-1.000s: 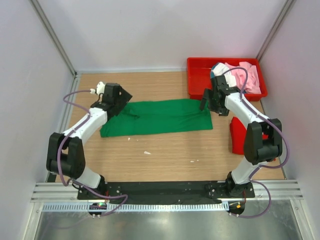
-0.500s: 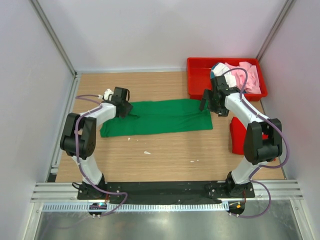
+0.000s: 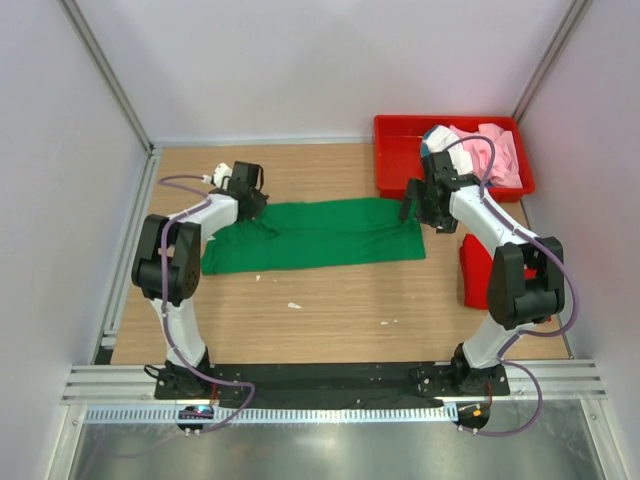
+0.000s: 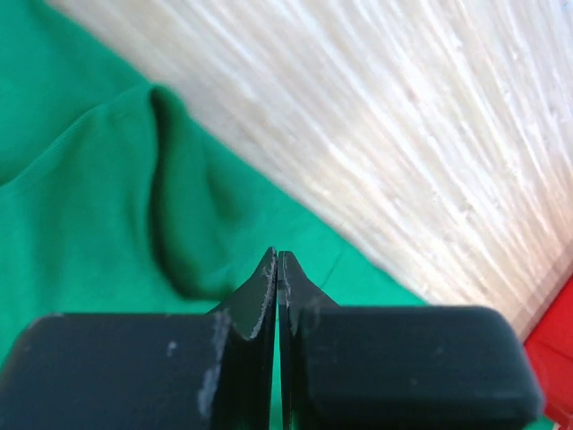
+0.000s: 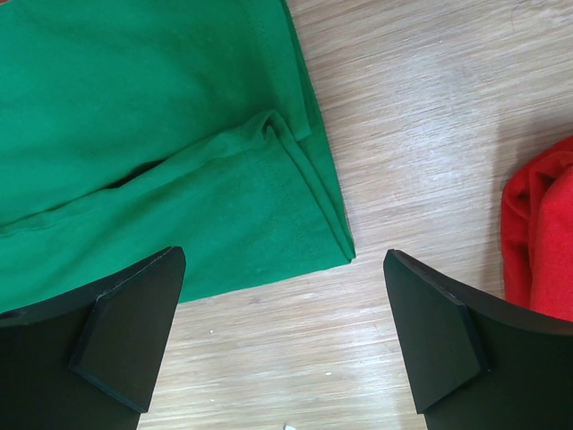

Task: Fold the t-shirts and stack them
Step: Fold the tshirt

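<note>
A bright green t-shirt lies flat in a long band across the middle of the table. My left gripper is at its far left corner. In the left wrist view that gripper has its fingertips pressed together into the green cloth, with a raised fold and creases running from the tips. My right gripper hovers over the shirt's right end. In the right wrist view it stands wide open above bare wood, just off the green cloth's corner. A folded red t-shirt lies at the right edge.
A red plastic tray at the back right holds pale pink and white shirts and a bit of teal cloth. The red t-shirt lies close beside my right fingers. Walls and frame posts close in on both sides.
My left gripper has moved to the green shirt's far left corner and has gone from open to shut there. The right arm has not moved.
</note>
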You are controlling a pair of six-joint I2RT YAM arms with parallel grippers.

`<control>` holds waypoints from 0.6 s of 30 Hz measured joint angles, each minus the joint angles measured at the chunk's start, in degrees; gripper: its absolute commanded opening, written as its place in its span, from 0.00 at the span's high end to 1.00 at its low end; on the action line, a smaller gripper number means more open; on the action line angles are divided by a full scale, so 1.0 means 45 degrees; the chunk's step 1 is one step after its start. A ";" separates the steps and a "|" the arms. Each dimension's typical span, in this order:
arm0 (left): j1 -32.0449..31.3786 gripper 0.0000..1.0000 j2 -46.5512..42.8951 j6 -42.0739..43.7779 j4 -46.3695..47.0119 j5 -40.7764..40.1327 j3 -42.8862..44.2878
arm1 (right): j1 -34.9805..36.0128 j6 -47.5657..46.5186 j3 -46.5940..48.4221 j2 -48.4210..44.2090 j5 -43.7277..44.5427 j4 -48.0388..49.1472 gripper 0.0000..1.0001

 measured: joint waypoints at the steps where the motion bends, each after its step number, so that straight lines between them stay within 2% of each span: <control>1: 0.0000 1.00 0.0131 0.0000 0.0083 0.0010 0.0141 | 0.0000 0.0000 0.0000 0.0000 0.0000 0.0005 0.00; 6: 0.0000 0.97 0.0792 0.0039 0.0301 0.0112 0.0831 | 0.0010 -0.0015 0.0000 0.0000 -0.0005 0.0005 0.00; 9: 0.0000 0.66 0.0772 0.0398 0.0325 0.0151 0.0942 | 0.0141 -0.0131 0.0053 -0.0005 0.0073 -0.0005 0.00; 10: 0.0000 0.43 0.0690 0.0617 0.0311 0.0141 0.0952 | 0.0248 -0.0248 0.0126 -0.0034 0.0141 -0.0005 0.00; 11: 0.0000 0.36 0.0539 0.0903 0.0199 0.0117 0.0952 | 0.0379 -0.0355 0.0262 -0.0087 0.0209 -0.0015 0.00; 13: 0.0019 0.24 0.0010 0.1277 -0.0131 0.0083 0.0947 | 0.0704 -0.0573 0.0719 -0.0194 0.0325 -0.0049 0.00; 18: 0.0423 0.14 -0.2977 0.2448 -0.1117 -0.0039 0.0942 | 0.2317 -0.1394 0.2531 -0.0423 0.0505 0.0491 0.00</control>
